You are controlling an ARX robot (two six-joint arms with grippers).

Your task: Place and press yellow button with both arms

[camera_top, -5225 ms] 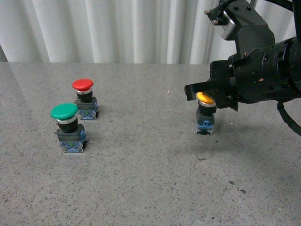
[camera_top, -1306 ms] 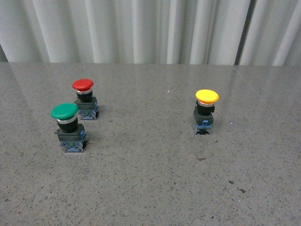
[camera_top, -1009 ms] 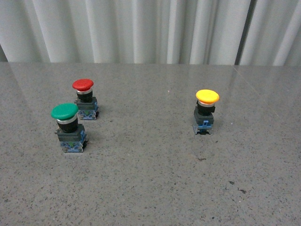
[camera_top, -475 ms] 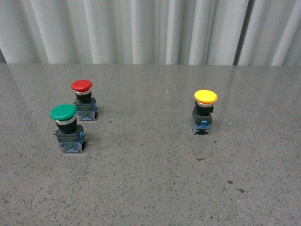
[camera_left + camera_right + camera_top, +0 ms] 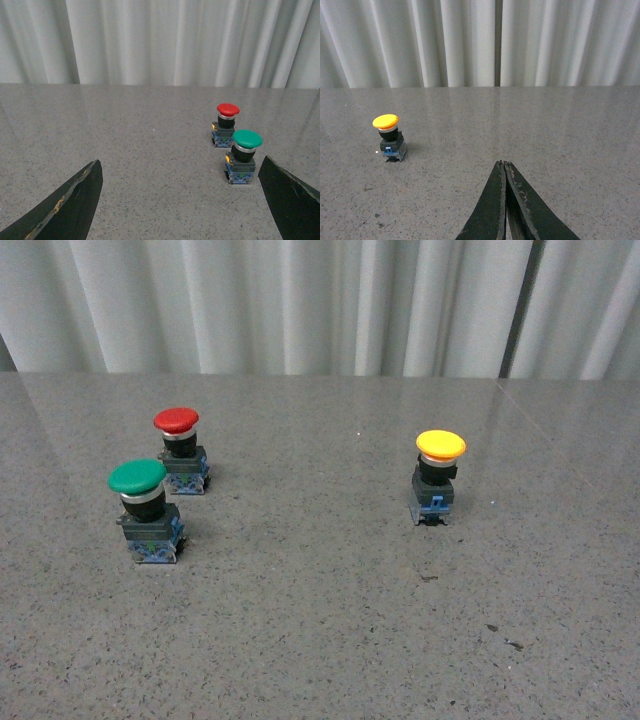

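Observation:
The yellow button (image 5: 437,478) stands upright on the grey table, right of centre in the front view, untouched. It also shows in the right wrist view (image 5: 389,137), far off to one side of my right gripper (image 5: 503,165), whose fingers are pressed shut on nothing. My left gripper (image 5: 180,172) is open and empty, its black fingers (image 5: 70,207) spread wide. Neither arm shows in the front view.
A red-capped button (image 5: 180,449) and a green-capped button (image 5: 145,510) stand close together at the left; both show in the left wrist view, red (image 5: 226,125) and green (image 5: 243,156), the green near one finger. White curtains hang behind the table's far edge (image 5: 320,374).
The black arm that hung over the yellow button 5 seconds ago has left the front view. In the last second the buttons have stayed put.

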